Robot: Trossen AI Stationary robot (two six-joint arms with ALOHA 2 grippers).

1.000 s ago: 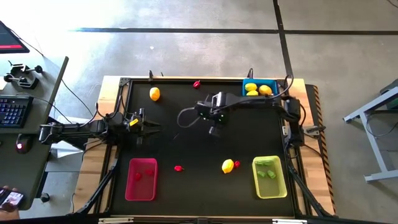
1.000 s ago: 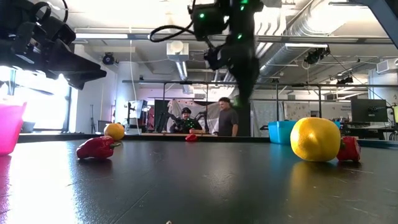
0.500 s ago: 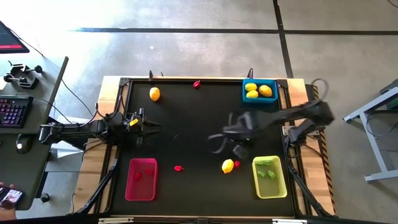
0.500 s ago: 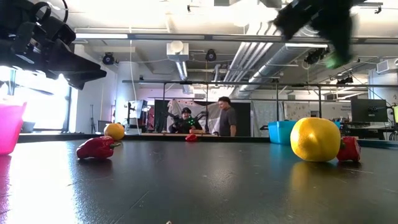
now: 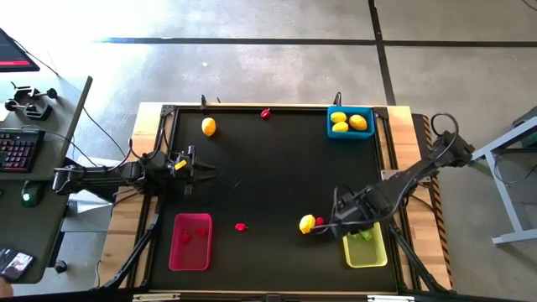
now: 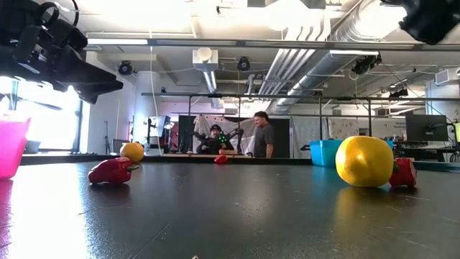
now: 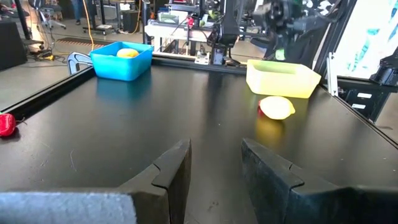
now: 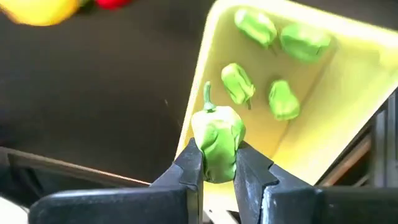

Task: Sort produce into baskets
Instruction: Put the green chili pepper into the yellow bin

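**A:** ok so what's the right gripper [image 8: 217, 163] doing rn? From the overhead cam it's sitting at the near-right part of the black table [image 5: 268, 168], over the edge of the yellow-green basket [image 5: 367, 250].

**B:** It's pinching a green pepper [image 8: 217, 142], fingers clamped narrow on both sides of it, stem pointing up. The wrist cam is showing it hanging right above the basket's rim, with four more green pieces [image 8: 285, 99] lying inside the tray.

**A:** And the left gripper [image 7: 214, 168]?

**B:** Just waiting over the left side of the table, fingers standing partly apart, nothing between them.

**A:** Where's the rest of the produce sitting?

**B:** A lemon [image 5: 307, 224] is lying just left of the yellow-green basket with a little red piece [image 5: 319, 221] touching it. Another red piece [image 5: 241, 226] is sitting near the pink-red basket [image 5: 191, 242], which is holding a couple of red bits already. One orange-yellow piece [image 5: 209, 127] is lying at the far left, one red piece [image 5: 265, 113] at the far edge. The blue basket [image 5: 350, 122] in the far-right corner is holding three lemons.

**A:** Anything in the background?

**B:** The low cam is catching two people [image 6: 262, 135] standing way behind the table.
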